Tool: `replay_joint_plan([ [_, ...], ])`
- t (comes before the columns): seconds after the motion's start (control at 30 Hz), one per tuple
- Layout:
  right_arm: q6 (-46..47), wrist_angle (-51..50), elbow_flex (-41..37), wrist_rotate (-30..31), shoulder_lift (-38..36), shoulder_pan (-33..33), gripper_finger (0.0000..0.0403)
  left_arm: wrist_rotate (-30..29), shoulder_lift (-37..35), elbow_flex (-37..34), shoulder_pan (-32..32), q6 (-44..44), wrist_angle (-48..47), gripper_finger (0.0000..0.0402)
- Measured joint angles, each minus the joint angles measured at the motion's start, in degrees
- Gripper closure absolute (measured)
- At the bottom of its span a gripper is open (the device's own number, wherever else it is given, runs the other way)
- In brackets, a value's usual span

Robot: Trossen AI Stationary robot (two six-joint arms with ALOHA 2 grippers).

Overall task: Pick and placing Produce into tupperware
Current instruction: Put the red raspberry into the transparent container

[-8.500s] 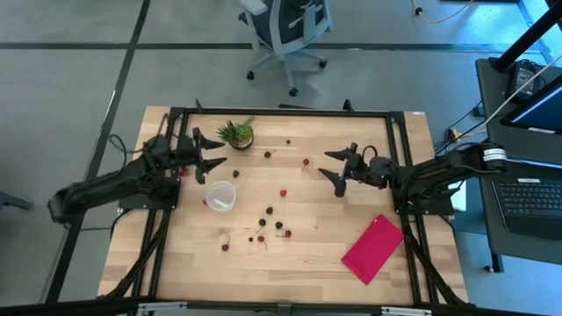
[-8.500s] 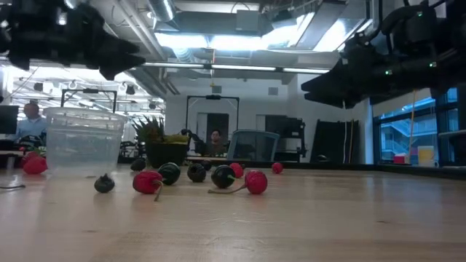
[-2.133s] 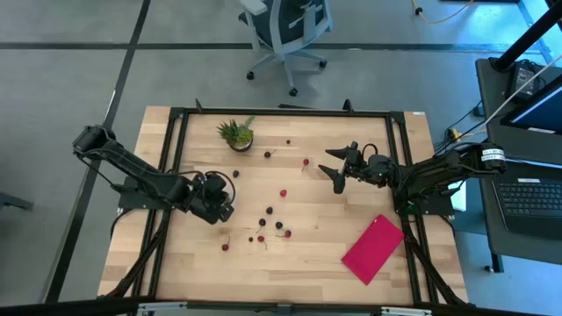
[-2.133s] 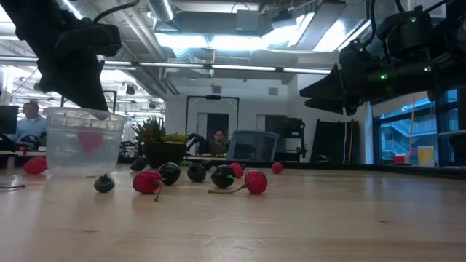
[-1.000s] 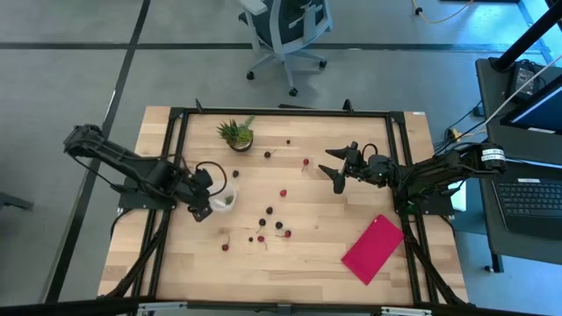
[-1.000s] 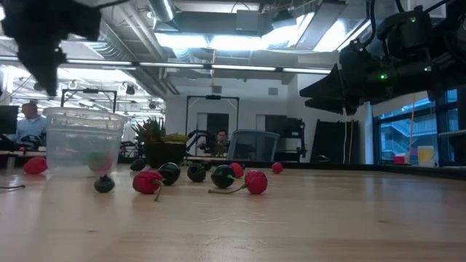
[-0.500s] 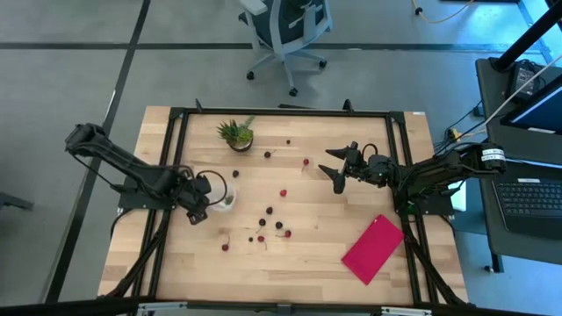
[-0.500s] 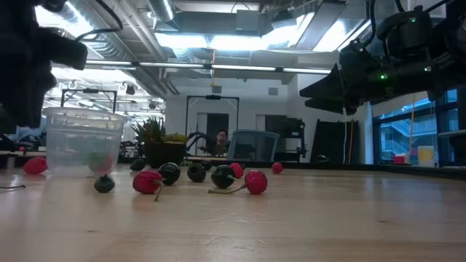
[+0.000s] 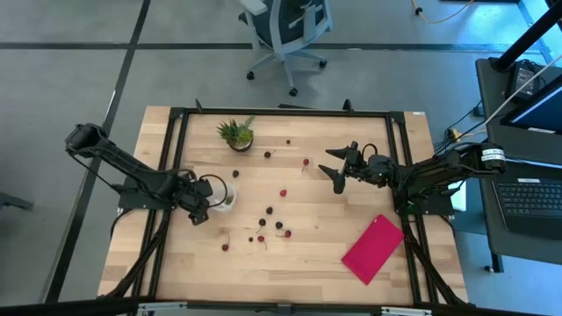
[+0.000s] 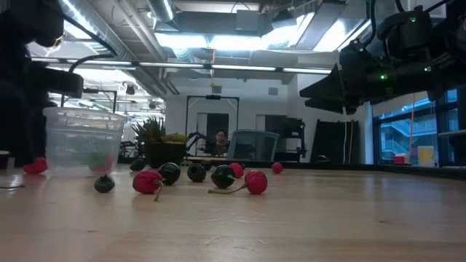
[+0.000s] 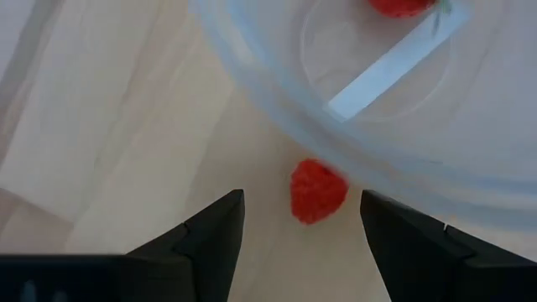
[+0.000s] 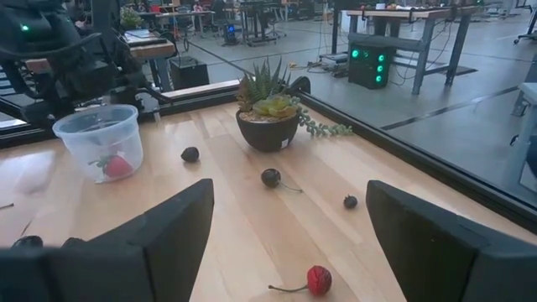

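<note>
1. Translucent tupperware stands upright at 9 o'clock on my worktop, one red berry inside.
2. Left gripper spread open, empty, over a loose red piece beside the rim.
3. Right gripper hovers open at 2 o'clock.

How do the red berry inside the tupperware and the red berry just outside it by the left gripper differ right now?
The berry in the tupperware lies inside it, already placed; the berry outside lies on the bare table by the wall, still to be picked. The outside one sits between the left gripper's open fingers; nothing is near the inside one. Both are small, red and not held.
</note>
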Motion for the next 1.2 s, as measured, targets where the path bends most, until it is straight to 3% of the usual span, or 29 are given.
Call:
replay_joint_plan([
  [0.37, -0.4, 0.0, 0.0, 0.0, 0.0, 0.0, 0.0089, 0.7, 0.0, -3.6, 0.0, -0.4, 5.7, 0.0177],
  [0.73, -0.4, 0.0, 0.0, 0.0, 0.0, 0.0, 0.0089, 0.4, 0.0, -3.8, 0.0, 0.0, 6.4, 0.0245],
  [1.2, -0.4, 0.0, 0.0, 0.0, 0.0, 0.0, 0.0089, 0.5, 0.0, -3.8, 0.0, 0.0, 7.1, 0.0302],
])
